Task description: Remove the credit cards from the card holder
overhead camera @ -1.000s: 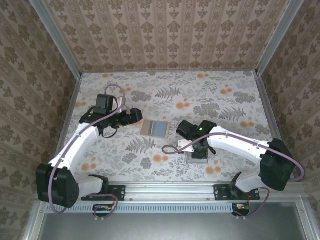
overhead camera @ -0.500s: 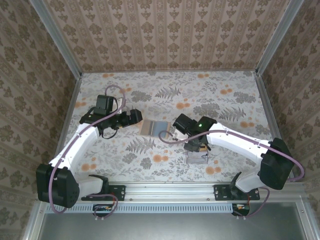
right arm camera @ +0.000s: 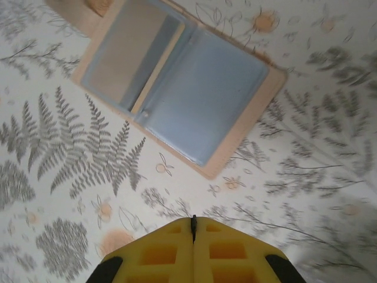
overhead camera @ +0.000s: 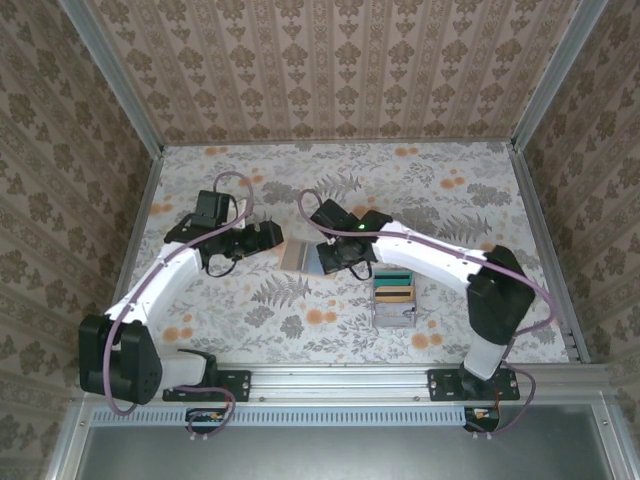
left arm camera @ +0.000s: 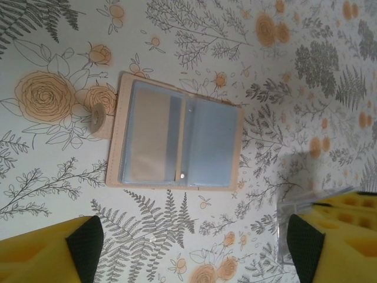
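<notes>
Seen from above, an open tan card holder [overhead camera: 303, 257] lies flat on a flowered tabletop [overhead camera: 450, 200], grey-blue lining up. A second ago the right arm was bent over a clear box [overhead camera: 394, 318] to the near right of the card holder. Now it has swung back, and the right end effector [overhead camera: 338, 258] hangs over the card holder's right edge, its fingers pressed together and holding nothing (its wrist camera shows the two yellow pads meeting). With that arm out of the way, the credit cards [overhead camera: 394, 284] show as a teal and a yellow band inside the box, so the emptying looks done or nearly so. A pale panel behind the card holder's left window may be lining or another card; I cannot tell.

The left end effector [overhead camera: 272, 236] sits just left of the card holder, fingers spread apart and empty.

Count: one card holder, one clear box, two cards, two arms.
</notes>
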Motion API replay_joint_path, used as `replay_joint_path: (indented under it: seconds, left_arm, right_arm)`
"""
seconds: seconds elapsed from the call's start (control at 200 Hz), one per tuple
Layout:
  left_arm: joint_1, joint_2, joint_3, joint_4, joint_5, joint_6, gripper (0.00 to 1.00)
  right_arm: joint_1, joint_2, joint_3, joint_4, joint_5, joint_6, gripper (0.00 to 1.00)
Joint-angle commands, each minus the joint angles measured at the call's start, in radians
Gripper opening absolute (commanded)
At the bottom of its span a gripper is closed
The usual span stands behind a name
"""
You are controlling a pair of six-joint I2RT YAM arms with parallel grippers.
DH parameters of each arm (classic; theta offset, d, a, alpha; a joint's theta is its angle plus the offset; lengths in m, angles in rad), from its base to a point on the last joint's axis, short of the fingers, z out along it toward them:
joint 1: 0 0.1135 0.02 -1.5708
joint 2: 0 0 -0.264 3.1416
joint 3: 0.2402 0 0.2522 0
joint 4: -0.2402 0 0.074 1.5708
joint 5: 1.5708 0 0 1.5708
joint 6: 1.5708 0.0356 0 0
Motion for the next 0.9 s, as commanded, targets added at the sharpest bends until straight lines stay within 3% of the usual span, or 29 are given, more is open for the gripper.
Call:
replay_joint_path:
  seconds: [0.0,0.175,0.6,0.895]
  left_arm:
    - [0.009,0.031,-0.012,0.023,0.031,-0.001,0.78]
    - [0.005,0.081,-0.015,0.035,0.028,-0.007,0.64]
    - [-0.037,0.212,0.039,0.042,-0.023,-0.005,0.52]
    - [-0.042,0.297,0.083,0.041,-0.027,0.004,0.50]
  right_arm:
    - [-0.015,0.066,0.018,0.032,-0.021,0.209,0.00]
    - [-0.047,0.152,0.024,0.062,-0.034,0.279,0.00]
    - [-0.123,0.273,0.038,0.125,-0.110,0.274,0.00]
    - [-0.140,0.324,0.065,0.150,-0.145,0.219,0.00]
